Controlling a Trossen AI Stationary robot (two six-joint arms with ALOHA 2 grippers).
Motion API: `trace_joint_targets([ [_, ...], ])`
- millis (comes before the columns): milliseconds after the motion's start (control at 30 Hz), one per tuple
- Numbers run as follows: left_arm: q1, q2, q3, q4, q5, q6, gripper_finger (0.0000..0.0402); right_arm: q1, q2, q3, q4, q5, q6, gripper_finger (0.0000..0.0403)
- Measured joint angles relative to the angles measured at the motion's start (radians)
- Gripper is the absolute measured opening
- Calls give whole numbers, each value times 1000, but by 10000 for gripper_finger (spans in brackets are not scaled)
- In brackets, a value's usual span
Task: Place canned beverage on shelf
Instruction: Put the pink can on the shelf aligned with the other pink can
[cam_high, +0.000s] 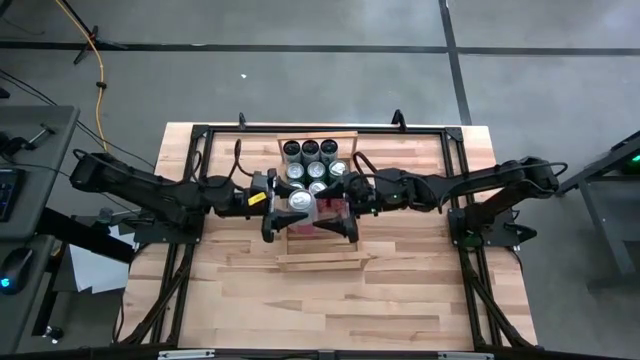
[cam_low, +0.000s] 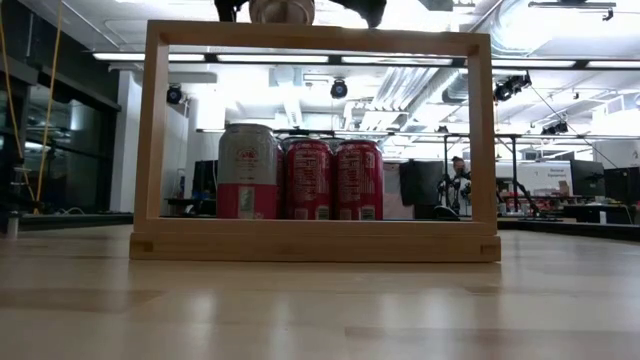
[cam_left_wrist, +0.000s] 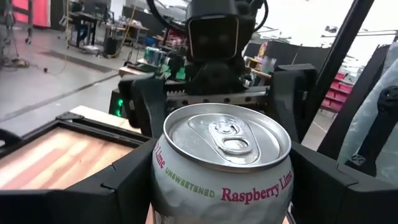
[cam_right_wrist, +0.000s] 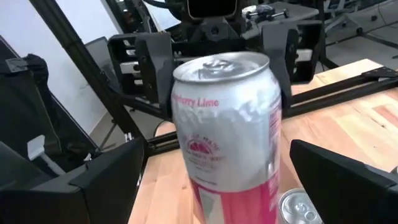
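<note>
Your left tool is pinching the Raspberry Lime can upright above the shelf, near of the cans already standing there. Your right tool sits just right of it, fingers spread, not touching.

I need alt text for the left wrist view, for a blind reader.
A silver can labelled "Raspberry Lime" fills the view, upright between the left gripper's dark fingers. The right gripper faces it, open, beyond the can.
</note>
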Motion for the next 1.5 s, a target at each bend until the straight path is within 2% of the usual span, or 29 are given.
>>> trace_joint_targets([
  [133,0,0,0,4,-51,27,277,1,0,0,-25,0,0,391],
  [367,0,0,0,24,-48,45,277,1,26,0,-30,15,-25,391],
  [433,0,0,0,35,-30,46,277,1,39,0,-23,13,-26,391],
  [567,12,-1,0,62,102,40,277,-2,56,0,2,-22,-26,391],
  [633,14,-1,0,57,135,23,277,-2,56,0,24,-35,-29,391],
  [1033,53,-1,0,51,112,45,277,-2,55,0,62,-24,-27,389],
  [1200,64,-1,0,51,105,58,277,-2,55,0,61,26,-18,362],
  [1500,64,-1,0,51,102,68,277,-2,55,-1,59,27,-22,279],
])
